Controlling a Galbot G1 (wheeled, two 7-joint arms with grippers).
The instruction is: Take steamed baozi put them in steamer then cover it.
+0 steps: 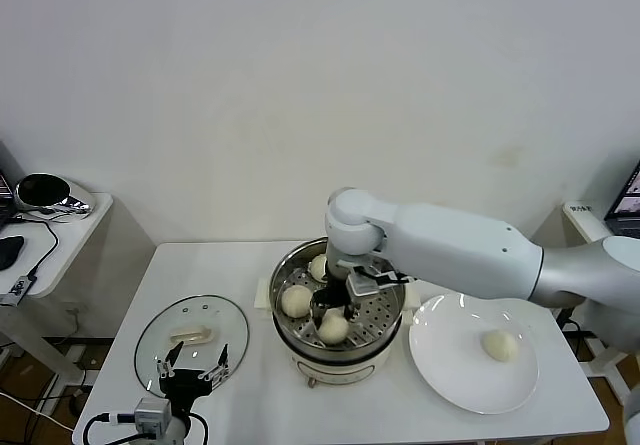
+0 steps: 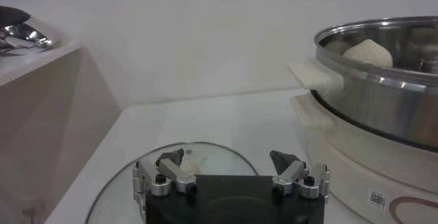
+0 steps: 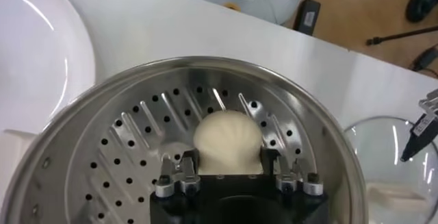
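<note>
The steamer (image 1: 385, 310) stands mid-table on its white base. Three baozi are inside it: one at the back (image 1: 318, 265), one on the left (image 1: 296, 300) and one at the near side (image 1: 333, 327). My right gripper (image 1: 337, 303) is down inside the pot, its fingers opening around the near baozi (image 3: 227, 142), low over the perforated tray (image 3: 130, 150). A fourth baozi (image 1: 499, 344) lies on the white plate (image 1: 445, 370). The glass cover (image 1: 190, 340) lies flat on the table to the left. My left gripper (image 2: 227, 160) is open above the cover's near edge (image 2: 226, 151).
The plate sits right of the steamer near the table's front right edge. A side table with a shiny metal bowl (image 1: 45, 193) stands to the far left. The steamer's side handle (image 2: 311, 76) juts toward the cover.
</note>
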